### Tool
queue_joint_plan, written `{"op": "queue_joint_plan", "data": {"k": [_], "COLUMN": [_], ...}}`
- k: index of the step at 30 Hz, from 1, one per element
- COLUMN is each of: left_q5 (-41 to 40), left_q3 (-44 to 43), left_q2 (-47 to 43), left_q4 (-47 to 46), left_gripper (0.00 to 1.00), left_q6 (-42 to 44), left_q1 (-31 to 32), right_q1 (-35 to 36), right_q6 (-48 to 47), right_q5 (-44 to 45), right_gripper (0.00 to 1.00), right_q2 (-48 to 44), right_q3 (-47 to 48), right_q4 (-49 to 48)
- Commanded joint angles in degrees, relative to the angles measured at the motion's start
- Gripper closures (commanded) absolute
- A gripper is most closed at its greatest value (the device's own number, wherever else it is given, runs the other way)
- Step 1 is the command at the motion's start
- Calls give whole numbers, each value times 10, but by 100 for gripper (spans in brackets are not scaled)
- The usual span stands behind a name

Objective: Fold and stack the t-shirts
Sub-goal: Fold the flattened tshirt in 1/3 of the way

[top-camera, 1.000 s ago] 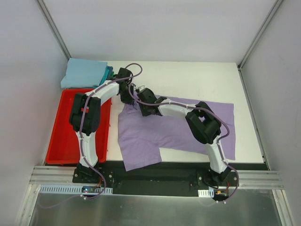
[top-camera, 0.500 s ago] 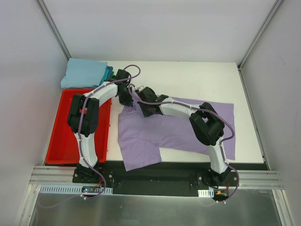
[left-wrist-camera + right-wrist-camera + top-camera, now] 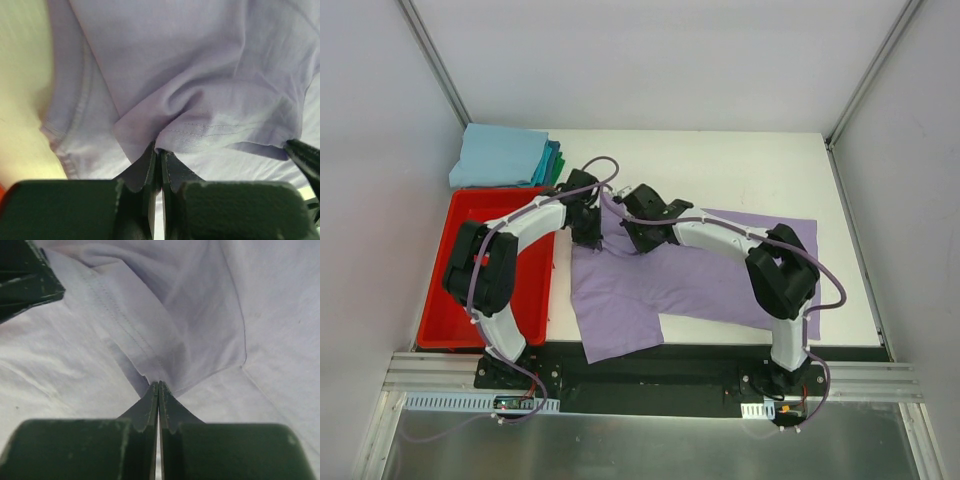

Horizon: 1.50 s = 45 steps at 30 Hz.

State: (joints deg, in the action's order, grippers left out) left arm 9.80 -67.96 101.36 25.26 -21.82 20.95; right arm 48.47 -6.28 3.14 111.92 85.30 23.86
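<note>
Lavender t-shirt (image 3: 720,285) spread on counter (image 3: 740,170) just right of red bin (image 3: 435,310). Left jaws and right jaws each clamped on its cloth near bin's far corner. Folded t-shirts (image 3: 500,158) stacked behind bin.

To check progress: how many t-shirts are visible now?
4. The lavender t-shirt lies spread on the table; the light blue t-shirt, teal t-shirt and green t-shirt are stacked at its far left corner. More may be hidden beneath.

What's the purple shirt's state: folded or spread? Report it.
Spread: the shirt lies open on the table; left pincer and right pincer each pinch its edge.
</note>
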Motion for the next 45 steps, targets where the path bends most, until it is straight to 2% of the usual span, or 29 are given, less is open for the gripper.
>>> {"op": "queue_joint_plan", "data": {"k": [1,3,6,9,11,12,13,15,16,17,18,19,20,23,25,27,30,33,35,37,39,40,42,45], "left_q5": [-22,-27,-40,-44,-41,-41,-38,-38,-34,-30,-25,-14,-3,13,15,16,15,60,96,90,78,106,109,138], "left_q3": [42,58,77,92,101,105,109,114,117,118,118,118,116,103,84,57,3,-65,-97,-133,-187,-201,-217,-242], "left_q2": [-42,-52,-66,-76,-82,-83,-89,-101,-109,-122,-136,-150,-169,-216,-230,-218,-146,-44,21,74,132,154,184,226], "left_q4": [-4,-3,-3,-3,-2,-3,-2,-2,-2,-2,-2,-2,-3,-3,-6,-23,-41,-41,-41,-41,-21,-18,-18,-12], "left_gripper": [98,98,92,80,69,65,57,49,43,35,22,4,1,1,1,1,1,1,1,1,1,1,1,1], "left_q6": [-26,-32,-35,-37,-37,-37,-36,-35,-33,-31,-31,-25,-24,-19,-19,-18,-12,-9,-15,-11,-10,-9,-11,-17], "left_q1": [19,24,30,31,34,36,37,40,41,43,45,47,50,58,59,59,56,41,29,23,13,4,-12,-38], "right_q1": [-7,-8,-8,-9,-8,-9,-11,-17,-21,-25,-31,-37,-43,-81,-130,-202,-326,-429,-477,-524,-558,-572,-593,-613], "right_q6": [-10,-7,0,11,15,17,17,16,18,20,22,24,29,62,115,144,163,148,118,98,80,75,67,70], "right_q5": [-25,-59,-85,-84,-87,-92,-106,-146,-159,-159,-153,-138,-121,-63,-48,-72,-124,-154,-120,-73,-74,-87,-110,-99], "right_gripper": [100,100,99,100,95,87,77,43,36,28,16,13,4,4,4,4,4,4,4,4,4,4,4,4], "right_q2": [-51,-56,-57,-60,-63,-64,-66,-70,-76,-86,-106,-128,-148,-225,-267,-292,-299,-266,-228,-182,-135,-99,-49,11], "right_q3": [-24,-35,-55,-68,-72,-74,-77,-77,-81,-88,-97,-108,-121,-173,-208,-240,-272,-269,-248,-216,-179,-158,-109,-51], "right_q4": [24,25,21,15,13,14,12,15,15,13,10,8,6,-8,-11,-4,-7,-10,-7,1,4,17,45,72]}}
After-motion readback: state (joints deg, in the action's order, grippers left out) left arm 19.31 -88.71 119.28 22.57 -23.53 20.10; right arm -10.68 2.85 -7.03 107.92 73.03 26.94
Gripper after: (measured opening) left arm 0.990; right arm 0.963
